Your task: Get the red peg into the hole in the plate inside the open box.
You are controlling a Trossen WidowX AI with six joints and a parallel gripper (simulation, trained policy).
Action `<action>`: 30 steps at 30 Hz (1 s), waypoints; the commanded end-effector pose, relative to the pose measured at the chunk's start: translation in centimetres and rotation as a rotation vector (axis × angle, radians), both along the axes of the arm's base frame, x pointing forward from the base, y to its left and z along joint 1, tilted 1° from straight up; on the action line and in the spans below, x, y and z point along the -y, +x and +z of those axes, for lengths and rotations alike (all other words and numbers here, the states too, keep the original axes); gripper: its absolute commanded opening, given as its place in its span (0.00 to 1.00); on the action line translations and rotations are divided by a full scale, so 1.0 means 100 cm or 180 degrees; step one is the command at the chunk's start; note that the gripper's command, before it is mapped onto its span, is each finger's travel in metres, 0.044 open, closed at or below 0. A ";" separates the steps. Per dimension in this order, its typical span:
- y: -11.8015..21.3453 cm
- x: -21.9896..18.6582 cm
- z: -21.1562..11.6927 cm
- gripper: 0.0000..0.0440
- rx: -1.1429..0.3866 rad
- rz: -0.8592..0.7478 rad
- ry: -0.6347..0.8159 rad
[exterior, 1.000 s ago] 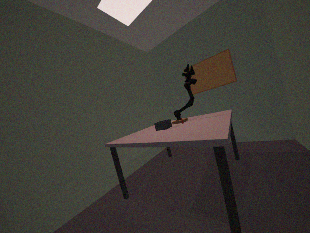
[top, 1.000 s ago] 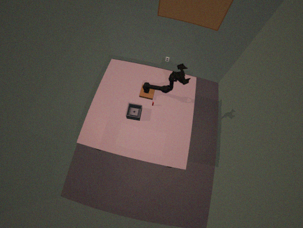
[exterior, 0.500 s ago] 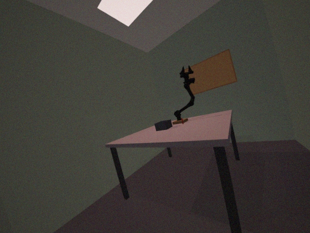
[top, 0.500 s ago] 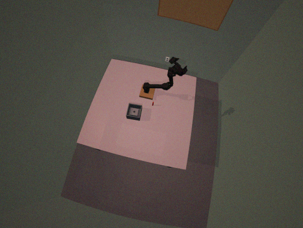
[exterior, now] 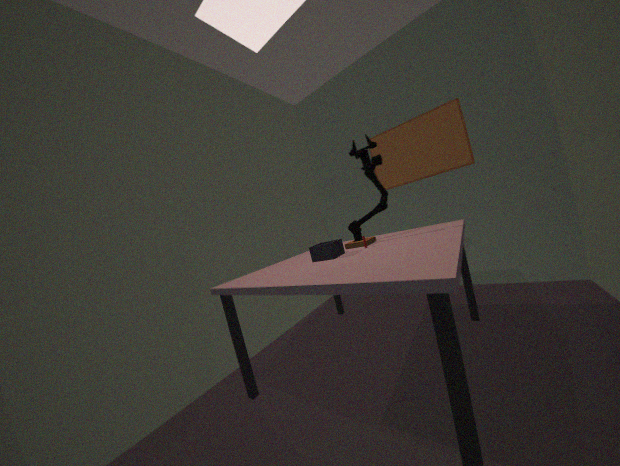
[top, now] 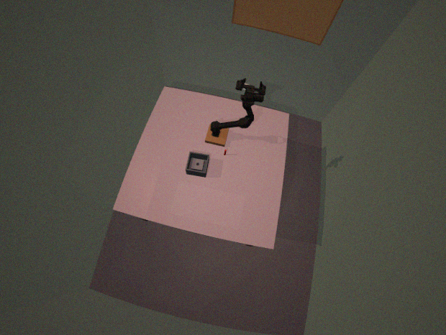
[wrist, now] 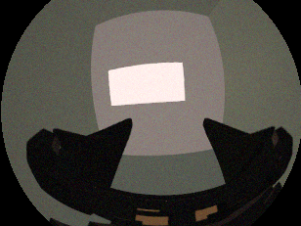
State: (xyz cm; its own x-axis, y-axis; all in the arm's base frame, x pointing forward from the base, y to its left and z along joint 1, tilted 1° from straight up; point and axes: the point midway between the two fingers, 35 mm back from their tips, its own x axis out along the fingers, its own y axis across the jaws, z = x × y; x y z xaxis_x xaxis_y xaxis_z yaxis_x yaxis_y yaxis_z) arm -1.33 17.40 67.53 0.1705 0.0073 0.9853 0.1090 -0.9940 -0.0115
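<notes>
Black gripper [top: 252, 81] [exterior: 360, 138] [wrist: 168, 121] spread wide, red peg [top: 225, 152] [exterior: 365, 242] standing on the table!

And up it goes in the wrist view, two dark fingers well apart at left and right, nothing held between them, framing the pale ceiling [exterior: 150, 30] [wrist: 161, 126] and its bright light panel [exterior: 250, 22] [wrist: 147, 84]. High above the table [top: 223, 201] [exterior: 390, 268], that gripper points upward on the bent black arm [top: 230, 124] [exterior: 370, 214], well apart from the peg. Over at the far side, an orange wall panel [top: 288, 21] [exterior: 426, 145] hangs beyond.

Down on the tabletop, the peg is upright, outside the box, just nearer than the arm's wooden base plate [top: 216, 141] [exterior: 353, 246]. To its left and a little nearer sits the dark open box [top: 197, 174] [exterior: 325, 252], apart from the peg. Inside, from the top view, lies the light plate [top: 194, 166], its small dark hole [top: 197, 163] near the middle, with no peg in it!

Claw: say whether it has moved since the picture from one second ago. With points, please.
Yes. In the top view, the claw [top: 251, 83] [exterior: 360, 138] [wrist: 168, 121] has swung toward the orange wall panel [top: 284, 21] [exterior: 426, 145], away from the table's right edge.
</notes>
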 end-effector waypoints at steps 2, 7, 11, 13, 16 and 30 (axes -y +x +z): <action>-0.002 0.037 0.001 1.00 0.0008 0.0352 0.0374; -0.001 0.072 -0.002 1.00 0.0015 0.0747 0.0758; 0.002 0.099 -0.006 1.00 0.0023 0.1057 0.1070; 0.004 0.113 -0.009 1.00 0.0027 0.1210 0.1228; 0.008 0.133 -0.014 1.00 0.0034 0.1436 0.1468; 0.043 0.215 -0.051 1.00 0.0077 0.2437 0.2629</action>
State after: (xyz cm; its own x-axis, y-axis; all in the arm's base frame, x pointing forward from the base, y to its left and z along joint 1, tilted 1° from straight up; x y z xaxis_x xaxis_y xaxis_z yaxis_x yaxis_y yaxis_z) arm 1.99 -2.31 63.37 0.3522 -0.5129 0.7829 0.6805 -0.4340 -0.5904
